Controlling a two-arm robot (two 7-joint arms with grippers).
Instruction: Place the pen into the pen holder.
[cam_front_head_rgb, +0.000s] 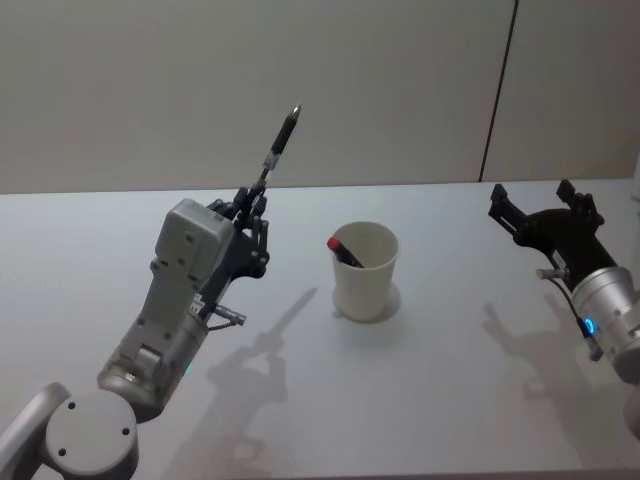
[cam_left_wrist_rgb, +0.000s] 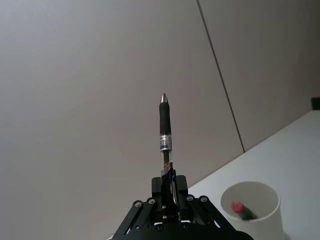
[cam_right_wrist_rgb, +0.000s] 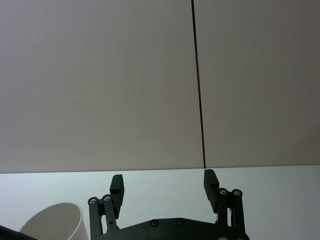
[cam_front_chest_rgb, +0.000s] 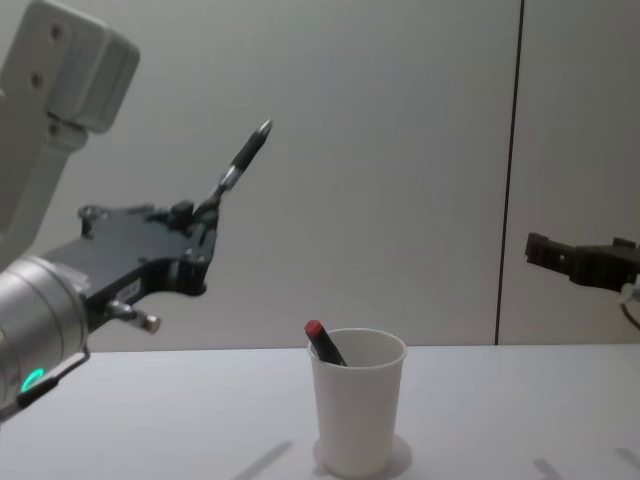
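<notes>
pen (cam_front_head_rgb: 277, 150): aloft, tip up, at 10 o'clock of cup (cam_front_head_rgb: 365, 272) | left gripper (cam_front_head_rgb: 255, 205): jaws clamped on pen's lower end | right gripper (cam_front_head_rgb: 545, 215): 3 o'clock, jaws apart, idle | step: likely carry | next: probably centre over rim, tip pen down, release beside red-capped pen (cam_front_head_rgb: 345, 251)

a pen (cam_left_wrist_rgb: 165, 131): glossy metal tip, matt black rubbery grip, clear plastic barrel. the left gripper (cam_left_wrist_rgb: 169, 181): matt black with bright screw heads. the pen holder (cam_front_head_rgb: 365, 272): matt white paper. the table (cam_front_head_rgb: 450, 400): smooth, faintly sheened.
</notes>
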